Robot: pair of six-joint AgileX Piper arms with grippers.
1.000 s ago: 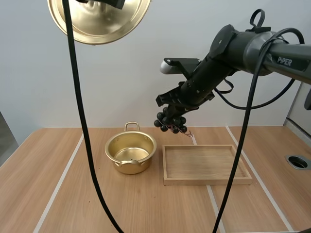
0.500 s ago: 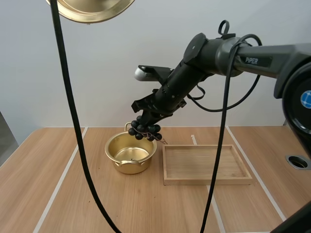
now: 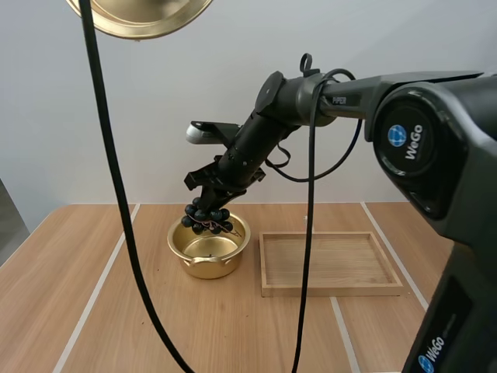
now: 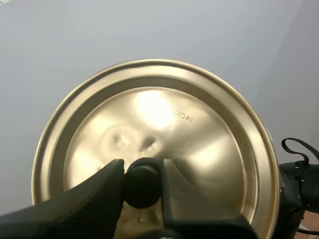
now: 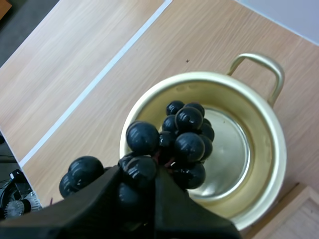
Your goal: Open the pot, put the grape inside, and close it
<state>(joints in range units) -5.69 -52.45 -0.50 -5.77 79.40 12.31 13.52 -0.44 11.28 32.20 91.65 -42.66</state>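
1. Grapes (image 3: 206, 219) hang from the right gripper (image 3: 203, 200) directly above the open pot (image 3: 177, 242), placed for a drop. The lid (image 3: 140, 17) is held high, clear of the pot. A wooden tray (image 3: 330, 289) sits beside the pot on the light wood table (image 3: 93, 311), with a plain pale wall (image 3: 70, 116) behind.
2. Left wrist view: the left gripper (image 4: 142, 175) has its jaws clamped on the lid's black knob (image 4: 142, 186).
3. Right wrist view: the jaws pinch the bunch at its top, and the berries hang over the pot's bare bottom.

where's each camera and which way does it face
High: behind, above the robot, facing forward and down; right arm holds grapes over pot.
Left wrist: on its arm, facing the lid; left gripper pinches its knob.
Right wrist: on its arm, looking down into the pot; right gripper pinches the grapes.
Shared: high and right wrist show grapes, pot.
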